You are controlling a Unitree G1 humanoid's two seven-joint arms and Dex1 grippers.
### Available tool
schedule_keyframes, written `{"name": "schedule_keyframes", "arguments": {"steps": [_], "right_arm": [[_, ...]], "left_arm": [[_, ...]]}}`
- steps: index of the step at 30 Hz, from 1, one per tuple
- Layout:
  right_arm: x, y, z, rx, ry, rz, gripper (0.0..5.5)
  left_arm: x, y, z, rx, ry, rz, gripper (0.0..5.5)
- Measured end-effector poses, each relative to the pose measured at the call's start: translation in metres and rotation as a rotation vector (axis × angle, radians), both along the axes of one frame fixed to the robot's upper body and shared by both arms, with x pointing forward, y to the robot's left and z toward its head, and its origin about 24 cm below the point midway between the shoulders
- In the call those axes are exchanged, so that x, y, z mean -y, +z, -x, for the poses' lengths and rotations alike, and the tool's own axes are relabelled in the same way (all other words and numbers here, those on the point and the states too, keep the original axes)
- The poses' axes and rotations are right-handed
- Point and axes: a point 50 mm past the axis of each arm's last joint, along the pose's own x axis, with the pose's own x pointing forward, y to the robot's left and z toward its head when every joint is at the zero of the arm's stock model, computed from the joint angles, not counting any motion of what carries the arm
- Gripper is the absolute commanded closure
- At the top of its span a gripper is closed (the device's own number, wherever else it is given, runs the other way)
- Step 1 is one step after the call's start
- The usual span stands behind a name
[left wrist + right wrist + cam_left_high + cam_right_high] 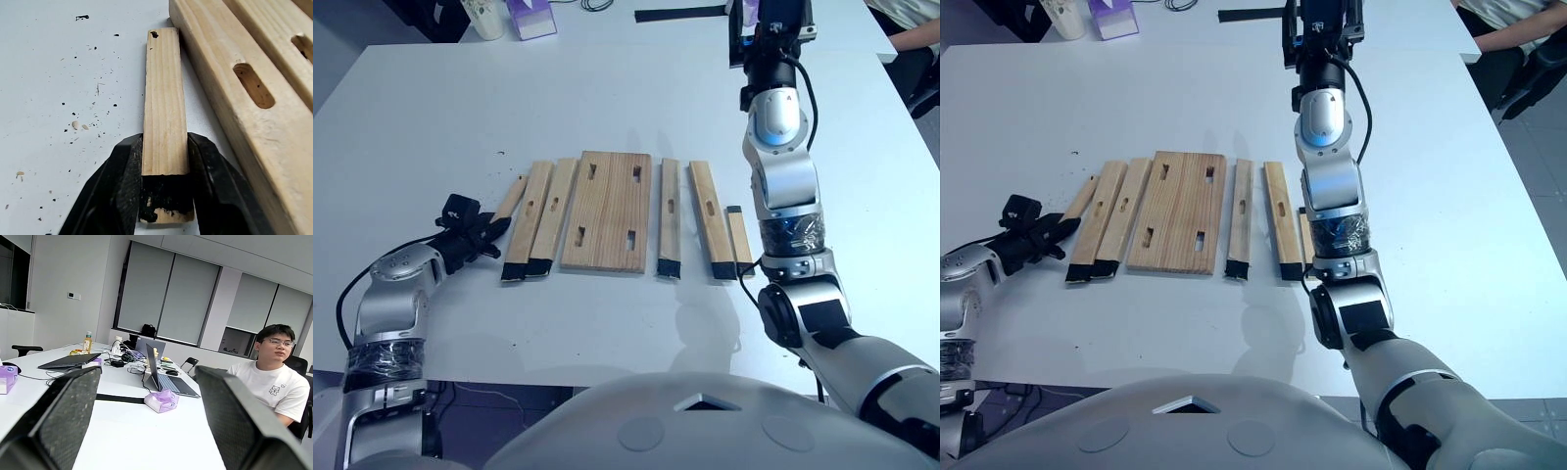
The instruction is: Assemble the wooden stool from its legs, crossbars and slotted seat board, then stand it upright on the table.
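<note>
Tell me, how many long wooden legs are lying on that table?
4. Two legs lie side by side just left of the seat board; two more lie apart from each other on its right. None seems hidden.

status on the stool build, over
Left gripper shut on short crossbar, left end of row. Right gripper open, empty, raised far side. Seat board, legs flat, unassembled. Nothing blocking.

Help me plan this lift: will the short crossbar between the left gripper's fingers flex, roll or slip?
Probably stiff: the short crossbar looks like solid grained wood. Flat on the table, it should slide, not roll. The left gripper pinches it near one end, so the far end may sag or pivot.
</note>
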Motion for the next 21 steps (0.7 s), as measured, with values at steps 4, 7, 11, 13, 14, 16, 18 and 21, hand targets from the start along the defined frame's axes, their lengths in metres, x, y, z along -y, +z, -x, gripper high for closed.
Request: {"name": "schedule_keyframes", "arguments": {"steps": [4, 7, 11, 13, 14, 16, 18, 21], "right_arm": [[-0.008, -0.008, -0.002, -0.116, 0.095, -0.070, 1.96], [-0.017, -0.009, -0.002, -0.208, 0.263, -0.126, 1.96], [-0.015, 0.030, -0.007, -0.149, 0.421, -0.086, 1.96], [-0.011, 0.044, -0.009, -0.159, 0.534, -0.167, 1.96], [-0.010, 0.049, -0.009, -0.192, 0.621, -0.248, 1.96], [-0.011, 0.052, -0.005, -0.265, 0.814, -0.405, 1.96], [-0.016, 0.060, 0.004, -0.295, 1.045, -0.484, 1.96], [-0.023, 0.087, 0.024, -0.306, 1.414, -0.513, 1.96]], "left_arm": [[-0.001, 0.006, -0.004, 0.024, 0.030, -0.044, 4.20], [0.001, 0.042, -0.027, 0.204, 0.077, -0.025, 4.20], [0.042, 0.141, -0.065, 0.632, -0.013, 0.252, 4.20], [0.061, 0.176, -0.069, 0.772, -0.106, 0.449, 4.20], [0.068, 0.190, -0.070, 0.825, -0.154, 0.552, 4.20], [0.079, 0.205, -0.073, 0.874, -0.226, 0.701, 4.20], [0.085, 0.211, -0.074, 0.889, -0.276, 0.832, 4.20], [0.102, 0.213, -0.073, 0.869, -0.379, 0.977, 4.20]]}}
